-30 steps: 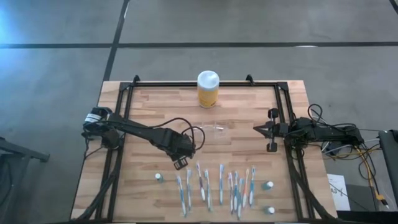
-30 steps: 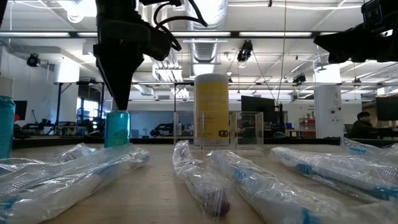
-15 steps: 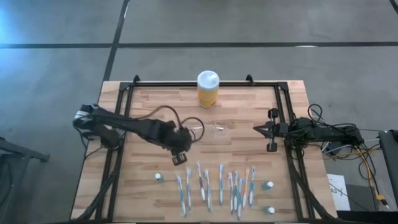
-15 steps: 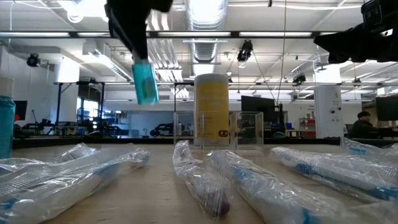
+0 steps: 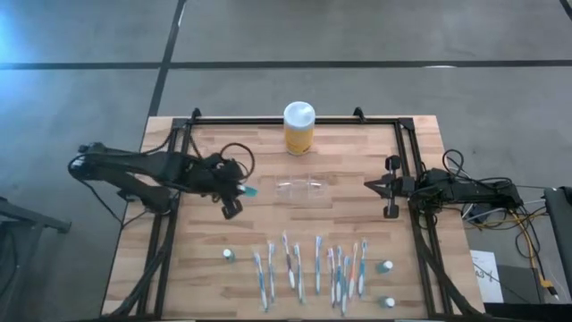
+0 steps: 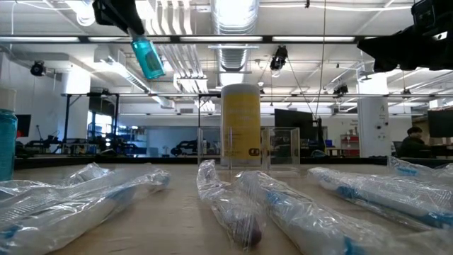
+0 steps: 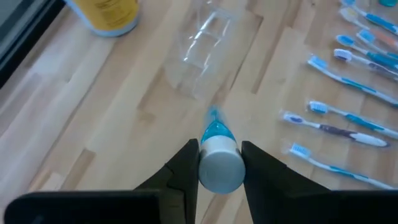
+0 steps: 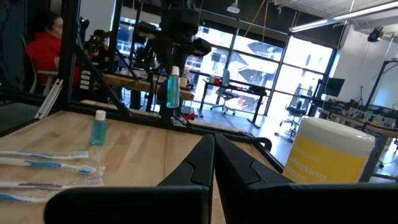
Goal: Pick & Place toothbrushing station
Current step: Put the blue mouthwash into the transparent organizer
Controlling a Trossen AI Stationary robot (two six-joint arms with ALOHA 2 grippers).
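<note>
Your bench (image 5: 223, 143) is a pale wooden top inside a black frame, with both dark arms reaching in from its sides. The left arm comes in from the left edge, and your left end effector (image 5: 234, 190) is raised above the bench left of centre, clamped on a small blue bottle (image 5: 249, 190) with a white cap; in the left wrist view the cap sits between the two fingers (image 7: 180, 171) and the bottle (image 7: 217, 152) points away towards the boards. From the low view that bottle (image 6: 148, 58) hangs tilted, well clear of the surface. The right arm waits at the right edge, its right end effector (image 5: 368, 185) with fingers pressed together and holding nothing.

A yellow jar (image 5: 298, 128) with a white lid stands near the far edge at the middle. The toothbrushing station (image 5: 302, 190), clear plastic, sits on the bench near the centre, in front of the jar and between the two end effectors, touched by neither.

Along the near edge you have a row of wrapped toothbrushes (image 5: 317, 265), and three more small bottles: one at the left (image 5: 229, 256), two at the right (image 5: 385, 266)
</note>
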